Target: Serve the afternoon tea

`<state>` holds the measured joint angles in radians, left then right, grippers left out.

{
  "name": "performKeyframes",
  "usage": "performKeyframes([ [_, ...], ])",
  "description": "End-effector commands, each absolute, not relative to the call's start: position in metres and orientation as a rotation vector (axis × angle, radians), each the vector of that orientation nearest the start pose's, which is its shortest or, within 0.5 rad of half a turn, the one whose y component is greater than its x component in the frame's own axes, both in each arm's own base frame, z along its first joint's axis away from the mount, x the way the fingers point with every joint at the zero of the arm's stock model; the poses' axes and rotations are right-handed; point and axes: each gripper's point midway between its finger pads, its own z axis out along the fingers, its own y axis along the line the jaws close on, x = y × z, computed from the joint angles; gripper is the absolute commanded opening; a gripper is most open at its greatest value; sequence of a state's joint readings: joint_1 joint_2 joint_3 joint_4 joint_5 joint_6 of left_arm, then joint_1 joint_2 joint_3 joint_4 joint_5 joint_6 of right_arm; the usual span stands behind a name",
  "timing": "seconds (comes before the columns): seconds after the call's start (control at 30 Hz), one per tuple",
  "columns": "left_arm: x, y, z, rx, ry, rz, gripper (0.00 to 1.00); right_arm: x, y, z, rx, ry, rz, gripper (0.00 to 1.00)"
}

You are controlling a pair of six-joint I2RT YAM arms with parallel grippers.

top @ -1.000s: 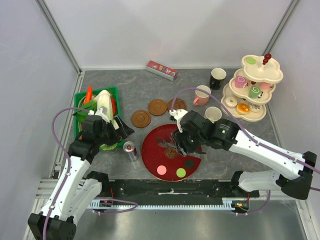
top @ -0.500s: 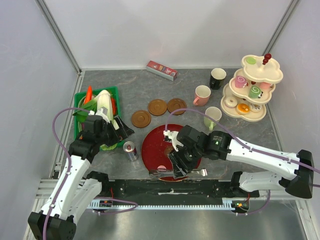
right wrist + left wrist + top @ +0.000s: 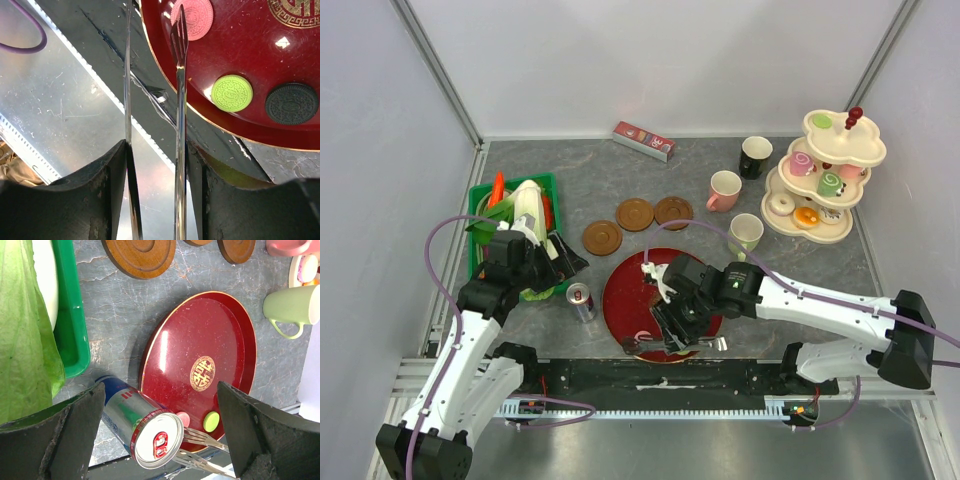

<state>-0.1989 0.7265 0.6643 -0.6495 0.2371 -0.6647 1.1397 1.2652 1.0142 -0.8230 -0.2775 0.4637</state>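
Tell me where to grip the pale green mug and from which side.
Grip the pale green mug by its rim wall, coming straight down: it stands upright, mouth open, so one pincer finger likely fits inside. Choose the wall opposite the handle, which points toward the near side.

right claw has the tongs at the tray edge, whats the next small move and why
Probably shift the right claw farther over the red tray so the tongs straddle the pink sandwich cookie, then squeeze. In the wrist view one tip lies at that cookie's edge while the other hangs off the rim, so nothing sits between them.
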Motion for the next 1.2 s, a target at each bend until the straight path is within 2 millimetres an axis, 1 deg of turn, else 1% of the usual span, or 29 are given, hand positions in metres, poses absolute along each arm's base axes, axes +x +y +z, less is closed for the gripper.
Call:
performKeyframes([
  [0.0,0.215,-0.111,0.156,-0.41,2.311,-0.71,0.98,0.066,0.28,0.139,-1.005,2.675,0.752,0.56],
  [0.07,0.214,-0.111,0.155,-0.411,2.31,-0.708,0.98,0.076,0.273,0.135,-0.971,2.687,0.673,0.56],
  [0.13,0.214,-0.111,0.155,-0.41,2.311,-0.71,0.98,0.087,0.266,0.134,-0.93,2.682,0.589,0.56],
  [0.3,0.214,-0.111,0.156,-0.408,2.308,-0.713,0.98,0.119,0.259,0.141,-0.853,2.639,0.508,0.56],
  [0.4,0.213,-0.111,0.156,-0.408,2.308,-0.714,0.98,0.132,0.255,0.143,-0.836,2.629,0.468,0.56],
  [0.47,0.213,-0.111,0.156,-0.41,2.304,-0.713,0.98,0.137,0.253,0.144,-0.825,2.627,0.446,0.56],
  [0.6,0.213,-0.111,0.155,-0.411,2.307,-0.712,0.98,0.138,0.252,0.148,-0.851,2.607,0.451,0.57],
  [0.67,0.213,-0.111,0.156,-0.407,2.307,-0.712,0.98,0.139,0.251,0.151,-0.842,2.601,0.445,0.59],
  [0.7,0.214,-0.111,0.156,-0.409,2.306,-0.711,0.98,0.145,0.248,0.152,-0.807,2.587,0.406,0.6],
  [0.73,0.214,-0.111,0.158,-0.405,2.3,-0.712,0.98,0.151,0.245,0.153,-0.775,2.575,0.367,0.61],
  [0.8,0.213,-0.111,0.158,-0.401,2.299,-0.713,0.98,0.162,0.236,0.156,-0.724,2.54,0.29,0.68],
  [0.87,0.213,-0.11,0.159,-0.404,2.297,-0.712,0.98,0.174,0.226,0.159,-0.663,2.502,0.208,0.77],
  [0.9,0.212,-0.11,0.159,-0.405,2.3,-0.71,0.98,0.177,0.221,0.16,-0.643,2.486,0.181,0.83],
  [0.93,0.212,-0.109,0.159,-0.408,2.3,-0.705,0.98,0.18,0.217,0.162,-0.622,2.468,0.162,0.94],
  [0.97,0.211,-0.109,0.159,-0.411,2.297,-0.703,0.98,0.178,0.211,0.161,-0.605,2.467,0.151,0.98],
  [1.03,0.211,-0.108,0.159,-0.413,2.297,-0.7,0.98,0.172,0.205,0.156,-0.593,2.486,0.16,0.98],
  [1.17,0.209,-0.108,0.158,-0.414,2.303,-0.704,0.98,0.153,0.188,0.138,-0.513,2.58,0.152,0.98],
])
